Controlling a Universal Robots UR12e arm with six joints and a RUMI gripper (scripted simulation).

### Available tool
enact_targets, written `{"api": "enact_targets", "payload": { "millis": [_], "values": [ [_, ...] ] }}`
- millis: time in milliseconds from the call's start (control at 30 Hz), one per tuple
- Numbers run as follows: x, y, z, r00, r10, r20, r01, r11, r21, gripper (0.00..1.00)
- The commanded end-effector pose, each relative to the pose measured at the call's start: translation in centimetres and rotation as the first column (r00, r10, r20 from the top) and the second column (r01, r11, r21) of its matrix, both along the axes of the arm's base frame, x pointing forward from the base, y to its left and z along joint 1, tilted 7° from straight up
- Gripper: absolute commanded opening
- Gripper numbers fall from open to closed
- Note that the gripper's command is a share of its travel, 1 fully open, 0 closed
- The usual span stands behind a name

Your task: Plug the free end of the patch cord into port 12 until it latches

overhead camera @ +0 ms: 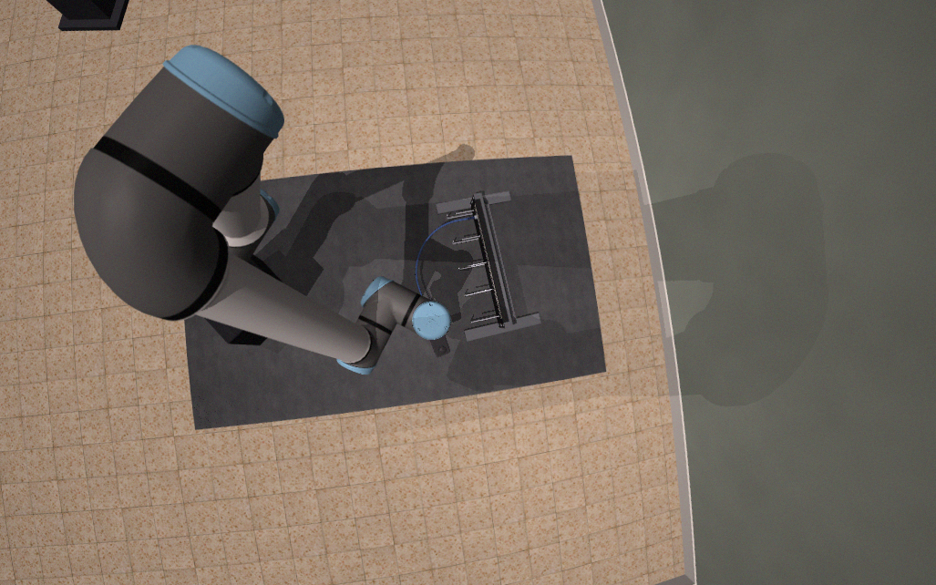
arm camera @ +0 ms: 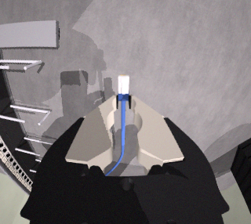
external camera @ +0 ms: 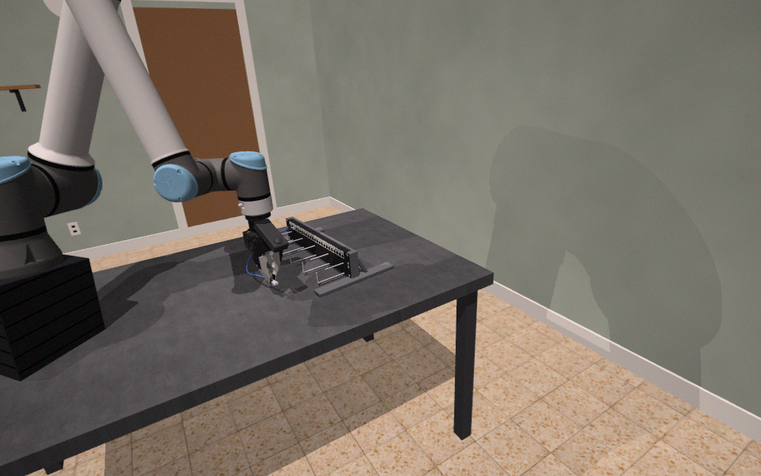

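The black two-jaw gripper with pale wedge-shaped fingers is clenched on the free end of the thin blue patch cord (arm camera: 122, 138). The small white plastic plug (arm camera: 124, 84) sticks out past the fingertips and points down at the dark grey worktop (external camera: 371, 259), hanging just above it in the exterior view. The black free-standing rack with its long row of ports (external camera: 319, 237) stands just beside the gripper, on flat grey feet. From the top view the cord curves away from the wrist and runs back to the far-left end of the rack, where its other end sits plugged in.

The plug is not yet aimed at any port, and which way its latch faces cannot be told. It seems the plug must be swung level and turned clip-up before it goes in; a wrong roll would stop it latching. The thin metal rods (external camera: 312, 253) jutting from the rack's near side lie close to the gripper and could catch the fingers or the cord. A skewed push could tilt the light rack. Counting ports wrongly is a further risk.
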State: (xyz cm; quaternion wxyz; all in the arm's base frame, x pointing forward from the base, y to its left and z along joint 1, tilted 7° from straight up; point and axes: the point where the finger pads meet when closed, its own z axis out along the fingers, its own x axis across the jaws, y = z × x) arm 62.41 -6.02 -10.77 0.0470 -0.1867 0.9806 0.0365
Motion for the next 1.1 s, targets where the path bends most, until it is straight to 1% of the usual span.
{"api": "enact_targets", "payload": {
  "millis": [0, 567, 1067],
  "values": [
    [0.1, 0.0, 0.1, 1.0, 0.002, 0.001, -0.002, 1.0, -0.001, 0.0],
    [0.3, 0.5, 0.2, 0.999, 0.035, 0.004, -0.035, 0.999, -0.003, 0.0],
    [0.7, 1.7, 0.6, 0.994, 0.109, 0.009, -0.109, 0.994, -0.009, 0.0]
  ]
}}
